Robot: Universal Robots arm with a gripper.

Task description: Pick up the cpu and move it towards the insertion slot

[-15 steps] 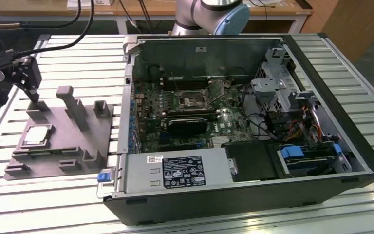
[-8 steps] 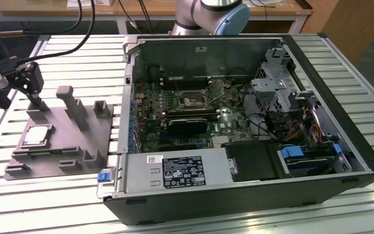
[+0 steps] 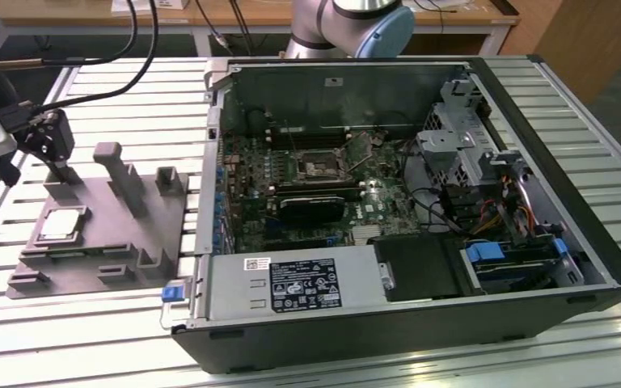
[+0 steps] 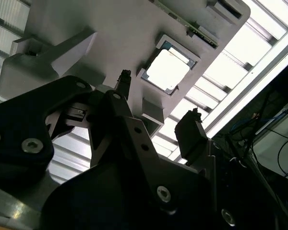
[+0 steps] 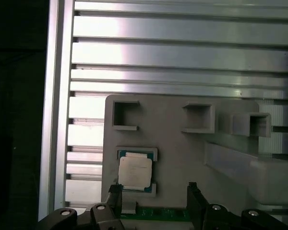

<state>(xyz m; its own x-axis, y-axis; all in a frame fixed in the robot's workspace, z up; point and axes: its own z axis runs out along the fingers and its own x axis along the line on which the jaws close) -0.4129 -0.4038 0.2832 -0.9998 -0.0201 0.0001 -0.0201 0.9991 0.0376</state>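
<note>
The cpu [image 3: 61, 224] is a flat silvery square lying in a recess of the grey plastic fixture [image 3: 106, 234], at the exterior view's left. Both wrist views show it in that recess, cpu [image 4: 169, 70] and cpu [image 5: 134, 172]. My gripper [image 3: 62, 174] hangs over the fixture's far end, just behind the cpu and apart from it. It is open, gripper [image 4: 158, 108], gripper [image 5: 155, 192], with nothing between its dark fingertips [image 4: 192, 134]. The insertion slot [image 3: 319, 166] is a shiny square frame with a dark centre on the green board inside the computer case.
The open black computer case [image 3: 526, 267] takes up the middle and the exterior view's right, with a black fan shroud [image 3: 310, 208], cables and drive bays inside. Upright grey posts [image 3: 127, 182] rise from the fixture. Everything rests on a slatted aluminium table [image 3: 84, 331].
</note>
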